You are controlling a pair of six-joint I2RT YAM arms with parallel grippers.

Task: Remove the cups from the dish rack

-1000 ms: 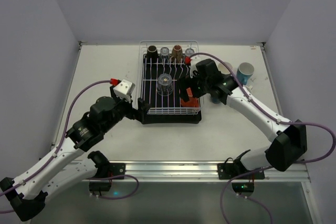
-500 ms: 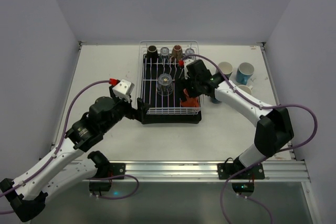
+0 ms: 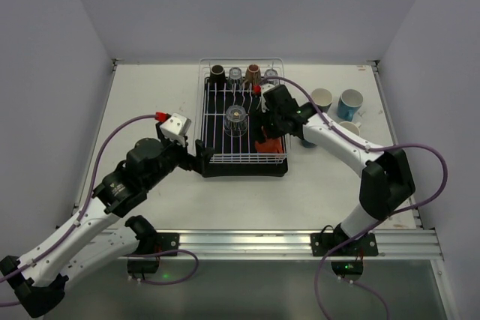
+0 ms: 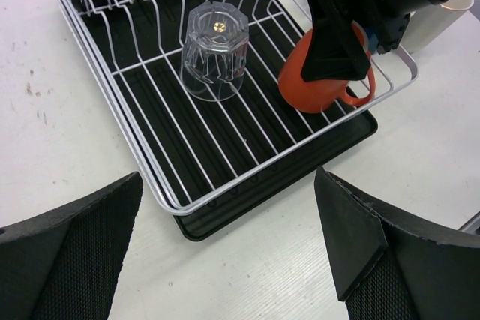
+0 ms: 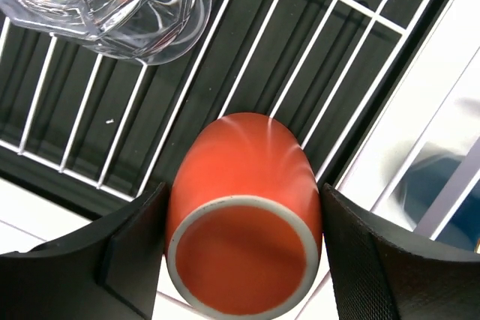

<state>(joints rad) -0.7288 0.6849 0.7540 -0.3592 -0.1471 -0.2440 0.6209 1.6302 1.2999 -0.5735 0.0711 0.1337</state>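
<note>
Orange cup (image 4: pixel 316 89) stands upside down in the rack's (image 4: pixel 187 204) near right corner, its long axis tilted off vertical. Right tool (image 5: pixel 244 207) clasps its sides. Left tool (image 4: pixel 225 252) gapes wide, empty.

The dish rack (image 4: pixel 150 88) is showing white wire over a black ribbed drip tray (image 4: pixel 300 174). The orange mug (image 5: pixel 240 177) is showing plain orange, with a pale grey ring round its base (the base itself orange too). The tumbler (image 4: pixel 214 50) is looking clear and faceted. The table (image 4: pixel 60 133) is showing white with faint dark specks, and a cream cup (image 3: pixel 321 98) and a blue cup (image 3: pixel 349 103) are contrasting with it.
</note>
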